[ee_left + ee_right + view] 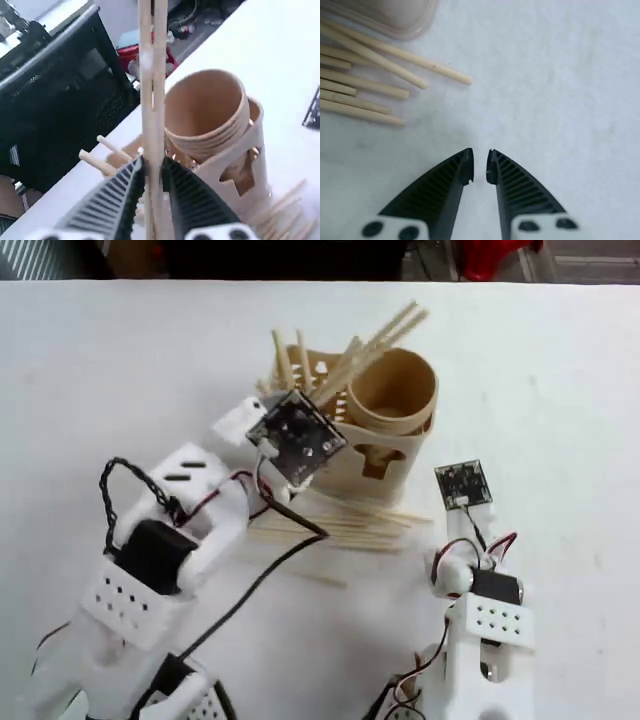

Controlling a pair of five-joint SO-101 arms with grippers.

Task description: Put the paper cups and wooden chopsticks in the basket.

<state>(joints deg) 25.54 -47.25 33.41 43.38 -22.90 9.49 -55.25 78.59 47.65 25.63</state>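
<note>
My left gripper (152,169) is pinching a pair of pale wooden chopsticks (152,75), which stand upright between the ribbed black jaws and rise well above them. Just beyond this gripper is the cream plastic basket with cut-out sides (252,150). A stack of brown paper cups (205,112) sits inside it, on the side away from the gripper. A few more chopstick ends (97,161) poke out of the basket closer to the jaws.

My right gripper (480,166) hangs low over the white table (560,75). Its jaws are almost pressed together, with a thin gap and nothing between them. Ahead of its tips and off to one side, a bundle of loose wooden chopsticks (365,85) lies flat on the table beside the basket's base.
</note>
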